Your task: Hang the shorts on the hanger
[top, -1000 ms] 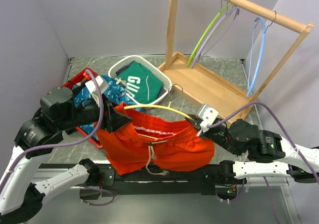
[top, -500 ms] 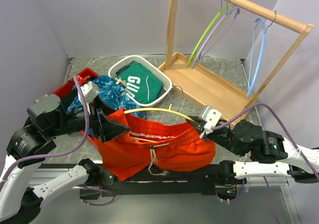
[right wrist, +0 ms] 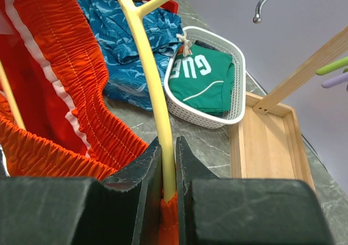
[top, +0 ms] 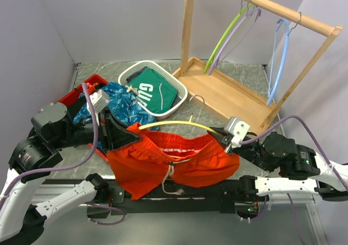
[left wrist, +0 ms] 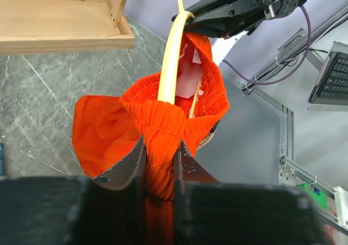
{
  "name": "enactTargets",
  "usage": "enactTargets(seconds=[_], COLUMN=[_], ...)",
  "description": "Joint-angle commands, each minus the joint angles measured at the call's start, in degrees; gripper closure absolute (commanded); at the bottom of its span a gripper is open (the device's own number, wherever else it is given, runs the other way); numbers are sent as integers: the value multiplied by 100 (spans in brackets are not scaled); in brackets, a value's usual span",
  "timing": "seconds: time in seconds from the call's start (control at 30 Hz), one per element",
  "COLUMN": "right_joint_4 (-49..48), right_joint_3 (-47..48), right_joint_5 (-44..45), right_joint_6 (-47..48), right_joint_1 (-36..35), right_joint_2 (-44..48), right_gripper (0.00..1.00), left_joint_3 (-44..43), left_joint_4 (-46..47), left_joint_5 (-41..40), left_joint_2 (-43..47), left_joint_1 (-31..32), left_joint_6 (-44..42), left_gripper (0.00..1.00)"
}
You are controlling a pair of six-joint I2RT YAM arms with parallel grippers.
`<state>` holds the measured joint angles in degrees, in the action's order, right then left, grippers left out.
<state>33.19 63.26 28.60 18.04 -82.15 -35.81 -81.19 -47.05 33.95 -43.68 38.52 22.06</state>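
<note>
Orange-red shorts (top: 174, 160) w/ waistband stretched along thin yellow hanger (top: 168, 124), hem drooping over near table edge

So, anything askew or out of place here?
The shorts hang lopsided on the yellow hanger, drooping lower on the left, drawstring dangling. Blue cloth spills over the red bin.

Left arm (top: 38, 147) and right arm (top: 285, 155) in white shells (top: 61, 200), black round joint housings (top: 51, 120), purple cables (top: 291, 116) looping overhead, matte black fingers (left wrist: 126, 170).
</note>
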Motion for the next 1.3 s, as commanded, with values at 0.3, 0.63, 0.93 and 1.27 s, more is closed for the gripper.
enactTargets(seconds=[0.3,0.63,0.93,1.27], right_joint_4=[-1359,448,12,-409], right_joint_3=[616,661,-455,-1228], right_joint_5=[2324,2836,245,-460], right_joint_6=[-1530,-4526,-5355,-5557], right_joint_1=[41,129,2272,3670], right_joint_2=[-532,-110,-127,-207], right_gripper=[27,27,28,27], left_joint_3=[964,1176,1176,666], left_joint_4=[1505,1980,2209,2786], left_joint_5=[-556,-1268,-2436,-3826], left_joint_2=[624,835,774,-218], left_joint_1=[15,6,15,6], left_joint_6=[-220,-79,-18,-18], left_gripper=[99,99,99,99])
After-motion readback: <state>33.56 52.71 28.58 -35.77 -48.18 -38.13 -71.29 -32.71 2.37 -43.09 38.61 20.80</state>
